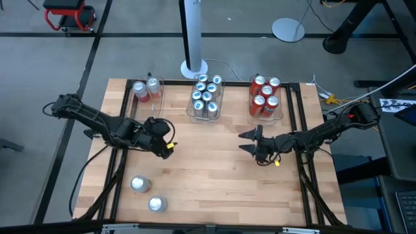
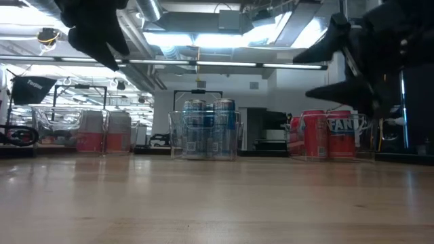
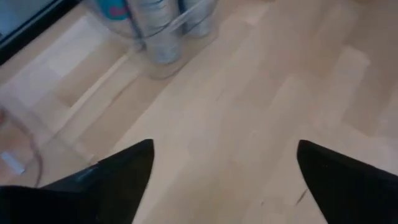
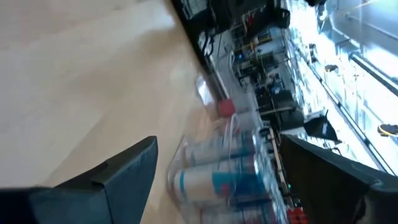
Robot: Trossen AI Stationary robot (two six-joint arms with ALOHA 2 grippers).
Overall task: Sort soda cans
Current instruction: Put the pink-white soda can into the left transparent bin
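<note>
With both tools held wide and empty, the left tool (image 1: 170,148) was best lowered squarely over one of the two loose cans (image 1: 140,184) left at the bench's (image 1: 214,162) near-left corner.

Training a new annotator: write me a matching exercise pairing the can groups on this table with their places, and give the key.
Things:
1. red cans
2. blue-and-white cans
3. two loose silver cans
4. red-and-silver cans

Places:
A. middle bin at the far edge
B. bare wood at the near left corner
C. bin at the far right
D. bin at the far left

Pairs: 1-C, 2-A, 3-B, 4-D
</note>
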